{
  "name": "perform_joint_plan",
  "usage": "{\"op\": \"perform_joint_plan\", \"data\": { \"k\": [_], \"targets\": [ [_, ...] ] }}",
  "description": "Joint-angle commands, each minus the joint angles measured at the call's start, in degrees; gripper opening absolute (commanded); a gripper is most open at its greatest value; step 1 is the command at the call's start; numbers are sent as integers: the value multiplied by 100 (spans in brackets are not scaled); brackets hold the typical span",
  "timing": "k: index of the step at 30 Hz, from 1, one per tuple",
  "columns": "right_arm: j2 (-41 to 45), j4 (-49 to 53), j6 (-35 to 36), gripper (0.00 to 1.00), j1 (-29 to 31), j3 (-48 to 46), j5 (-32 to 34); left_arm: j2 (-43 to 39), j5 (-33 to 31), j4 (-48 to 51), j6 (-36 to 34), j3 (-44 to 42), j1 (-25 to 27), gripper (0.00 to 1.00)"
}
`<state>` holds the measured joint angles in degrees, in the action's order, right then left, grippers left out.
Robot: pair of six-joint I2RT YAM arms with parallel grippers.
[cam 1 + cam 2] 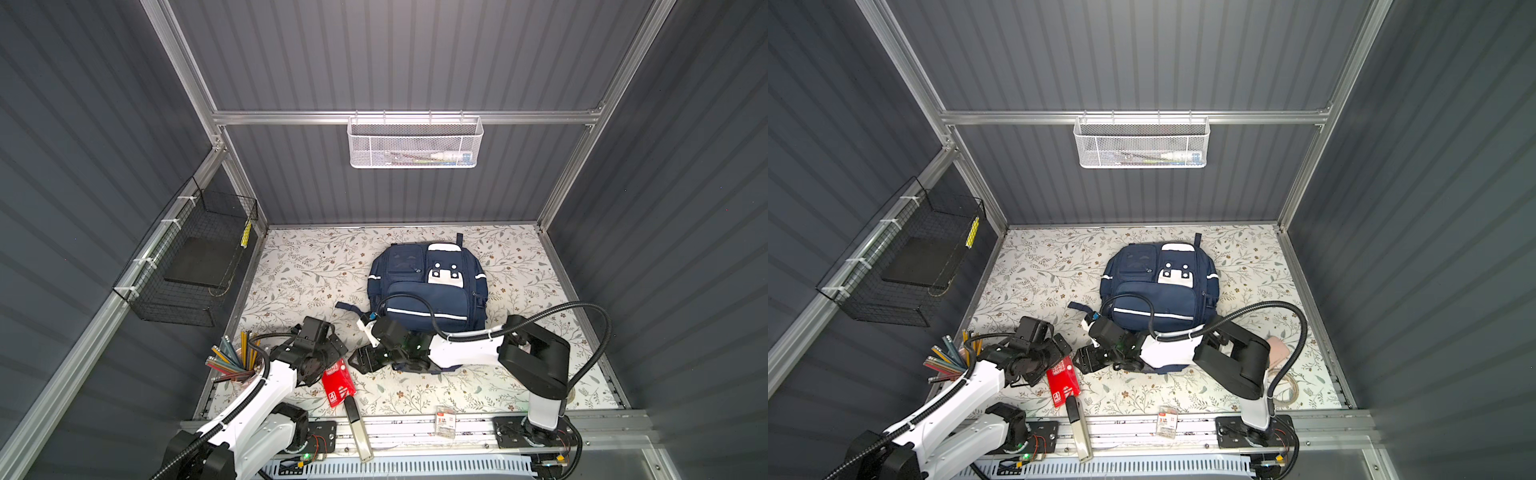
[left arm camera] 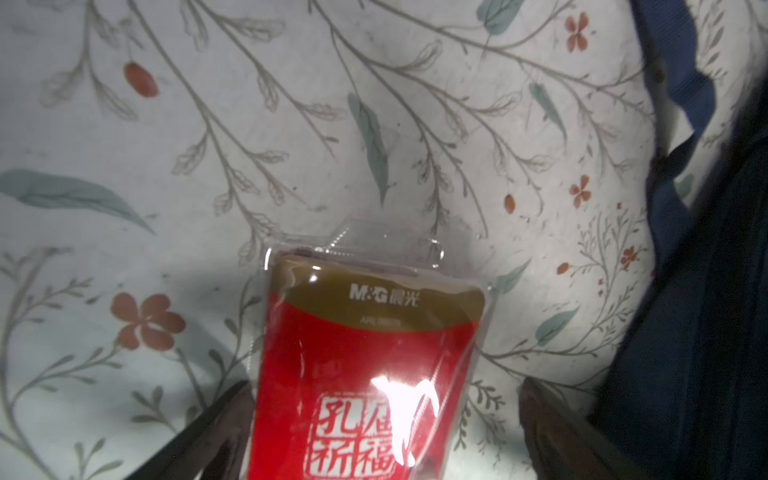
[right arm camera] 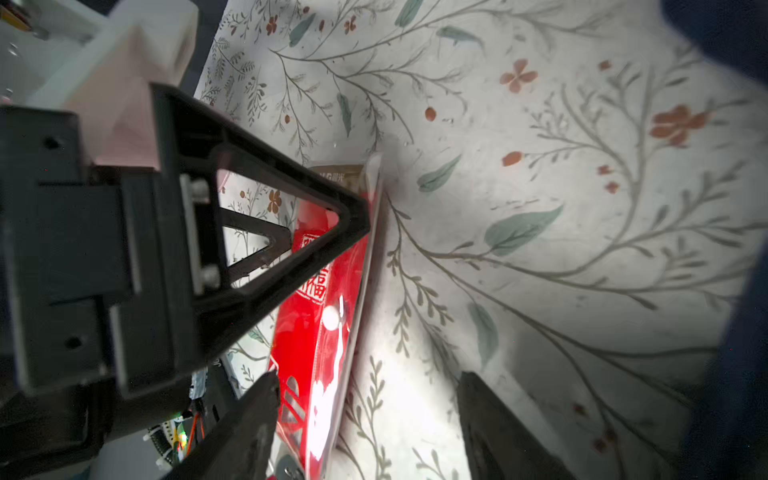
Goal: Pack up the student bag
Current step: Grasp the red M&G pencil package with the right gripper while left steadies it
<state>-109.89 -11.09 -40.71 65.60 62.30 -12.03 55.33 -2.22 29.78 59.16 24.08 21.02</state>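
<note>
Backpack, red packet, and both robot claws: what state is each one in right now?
backpack: lying flat, front up, front pockets look zipped.
red packet: sealed in clear wrap, flat on the table.
left gripper: open, straddling the red packet.
right gripper: open, holding nothing.

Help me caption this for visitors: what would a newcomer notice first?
The navy student bag lies flat mid-table on the floral cloth. Next comes the bright red packet near the front edge, with the left pincer open on either side of it and the right pincer close beside. A fan of coloured pencils stands at the front left.
</note>
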Motion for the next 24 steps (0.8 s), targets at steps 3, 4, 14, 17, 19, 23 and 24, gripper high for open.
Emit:
{"op": "perform_joint_plan", "data": {
  "k": [3, 4, 14, 17, 19, 23, 24],
  "targets": [
    [-633, 134, -504, 65, -196, 447, -923, 423, 567, -1008, 464, -681, 8, 88],
    [-759, 172, -606, 63, -250, 531, -1028, 476, 613, -1076, 523, -717, 8, 86],
    [-1237, -204, -838, 50, -392, 849, -1644, 627, 751, -1526, 695, -905, 7, 81],
    [-1162, -348, -727, 21, -391, 887, -1681, 523, 780, -1475, 722, -844, 12, 81],
    [-1059, -409, -680, 15, -396, 833, -1592, 374, 748, -1299, 673, -754, 8, 81],
    [-653, -438, -516, 4, -395, 670, -1373, 90, 615, -1062, 359, -488, 8, 81],
    [-488, -519, -471, 4, -397, 579, -1302, 24, 616, -998, 197, -361, 8, 82]
  ]
}}
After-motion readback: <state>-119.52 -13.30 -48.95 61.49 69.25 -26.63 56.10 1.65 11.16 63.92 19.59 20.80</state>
